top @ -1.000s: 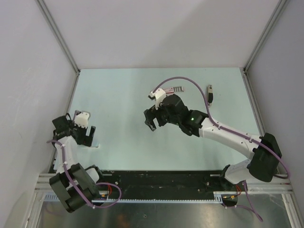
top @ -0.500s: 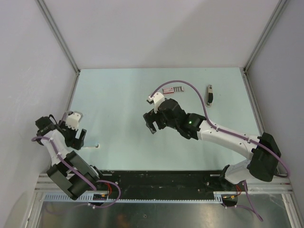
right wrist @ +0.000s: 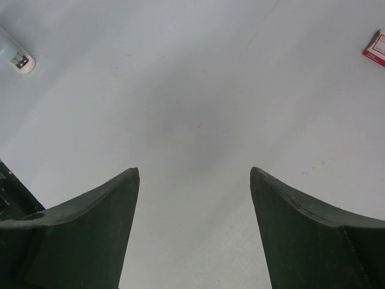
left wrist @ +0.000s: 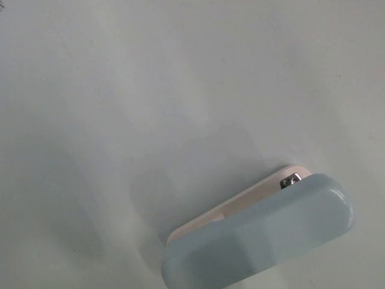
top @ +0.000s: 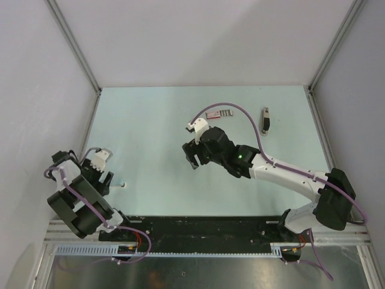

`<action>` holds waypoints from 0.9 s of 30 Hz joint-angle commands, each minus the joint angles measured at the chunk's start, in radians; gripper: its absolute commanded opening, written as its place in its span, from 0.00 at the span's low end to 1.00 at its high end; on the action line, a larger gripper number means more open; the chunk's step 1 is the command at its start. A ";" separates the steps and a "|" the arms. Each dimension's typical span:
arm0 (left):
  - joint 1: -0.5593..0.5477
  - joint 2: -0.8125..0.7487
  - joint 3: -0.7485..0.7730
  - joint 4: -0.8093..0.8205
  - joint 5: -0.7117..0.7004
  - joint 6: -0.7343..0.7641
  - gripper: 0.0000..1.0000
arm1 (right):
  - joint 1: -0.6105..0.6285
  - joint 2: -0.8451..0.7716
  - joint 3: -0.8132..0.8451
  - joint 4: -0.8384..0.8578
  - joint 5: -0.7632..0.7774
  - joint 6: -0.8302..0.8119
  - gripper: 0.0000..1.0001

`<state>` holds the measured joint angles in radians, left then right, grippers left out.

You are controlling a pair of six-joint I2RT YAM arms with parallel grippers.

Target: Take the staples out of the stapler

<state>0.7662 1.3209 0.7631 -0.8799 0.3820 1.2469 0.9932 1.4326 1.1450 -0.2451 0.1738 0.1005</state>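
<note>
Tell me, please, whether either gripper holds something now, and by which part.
Nothing is held. The right gripper and the left gripper are both open and empty; the stapler lies apart from both, untouched.

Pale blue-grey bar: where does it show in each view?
Top external: the pale bar, tiny, at lower left.
Left wrist: large, at lower right.
Right wrist: top left corner.
Shared landmark: the red-and-white box, upper centre from above, top right edge in right wrist; absent from left wrist.

Slim stapler [top: 265,119] far right, red-white box [top: 218,114] nearby — right pincer [top: 193,159] mid-table, apart.
</note>
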 commanded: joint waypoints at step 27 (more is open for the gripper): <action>-0.498 -0.095 -0.137 0.227 -0.157 -0.153 0.01 | 0.024 -0.055 -0.081 0.082 0.041 0.026 0.56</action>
<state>0.3882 1.2575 0.6617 -0.6662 0.1318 1.1332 1.0126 1.4281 1.0855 -0.2089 0.1894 0.1165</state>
